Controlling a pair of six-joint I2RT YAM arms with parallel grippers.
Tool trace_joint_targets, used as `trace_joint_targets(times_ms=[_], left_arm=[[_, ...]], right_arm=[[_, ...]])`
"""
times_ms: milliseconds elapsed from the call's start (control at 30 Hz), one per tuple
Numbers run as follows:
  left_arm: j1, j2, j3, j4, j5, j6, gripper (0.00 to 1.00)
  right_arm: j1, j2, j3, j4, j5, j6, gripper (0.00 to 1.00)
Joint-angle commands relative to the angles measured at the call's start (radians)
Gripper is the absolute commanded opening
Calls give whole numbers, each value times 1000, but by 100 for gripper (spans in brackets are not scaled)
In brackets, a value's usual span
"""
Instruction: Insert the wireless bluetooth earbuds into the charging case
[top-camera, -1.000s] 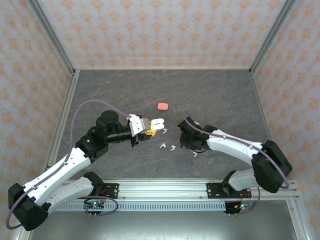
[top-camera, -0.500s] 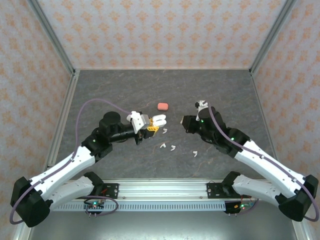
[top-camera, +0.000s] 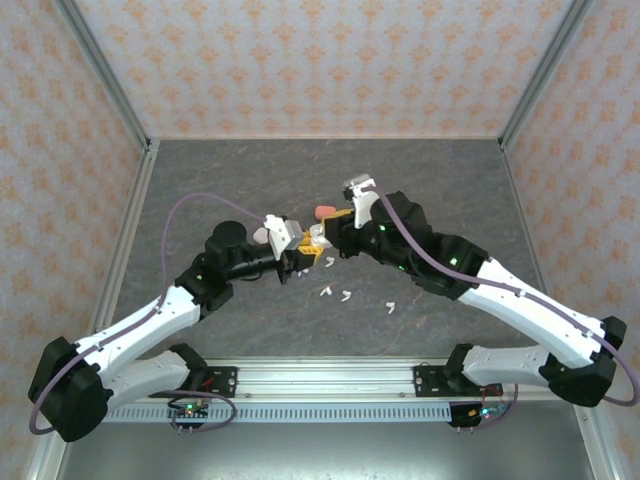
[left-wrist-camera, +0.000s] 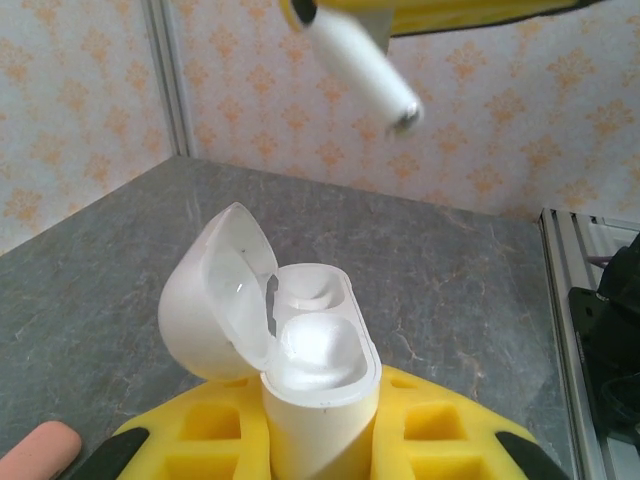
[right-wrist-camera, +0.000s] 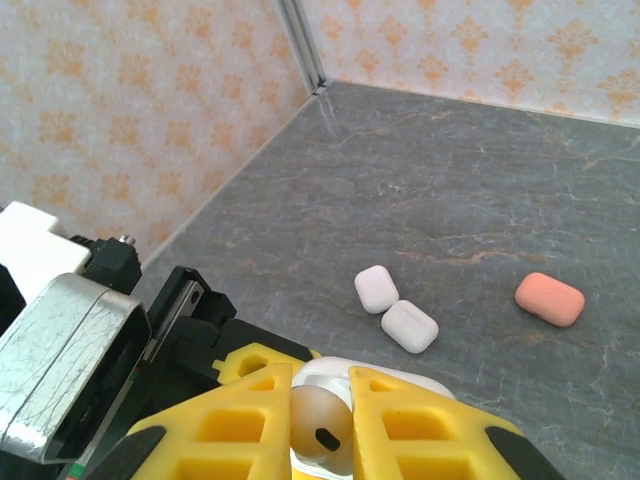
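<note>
My left gripper (left-wrist-camera: 320, 425) is shut on an open white charging case (left-wrist-camera: 318, 365), its lid tipped to the left; both wells look empty. Just above it, my right gripper (right-wrist-camera: 322, 405) is shut on a white earbud (right-wrist-camera: 322, 432), whose stem (left-wrist-camera: 362, 68) points down toward the case (right-wrist-camera: 385, 375). In the top view the two grippers meet at mid-table, left (top-camera: 303, 252) and right (top-camera: 335, 233). Five loose white earbuds (top-camera: 346, 295) lie on the table in front of them.
A salmon-pink closed case (right-wrist-camera: 549, 298) and two white closed cases (right-wrist-camera: 395, 308) lie on the grey table (top-camera: 440, 180) beyond the grippers. The left gripper's black and metal body (right-wrist-camera: 80, 340) is close to my right fingers. Patterned walls enclose the table.
My right arm has lifted from the table at the right and swung left, bringing an earbud over the case. The left gripper moved slightly right and up with the case.
</note>
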Motion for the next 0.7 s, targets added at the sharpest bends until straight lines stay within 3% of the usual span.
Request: trace_joint_targets(times_ms=[0, 667], left_arm=[[13, -3, -1, 56, 26, -12, 0], [21, -5, 22, 58, 41, -52, 0]], right_arm=[[11, 37, 42, -48, 32, -66, 17], [13, 62, -31, -20, 30, -51, 17]])
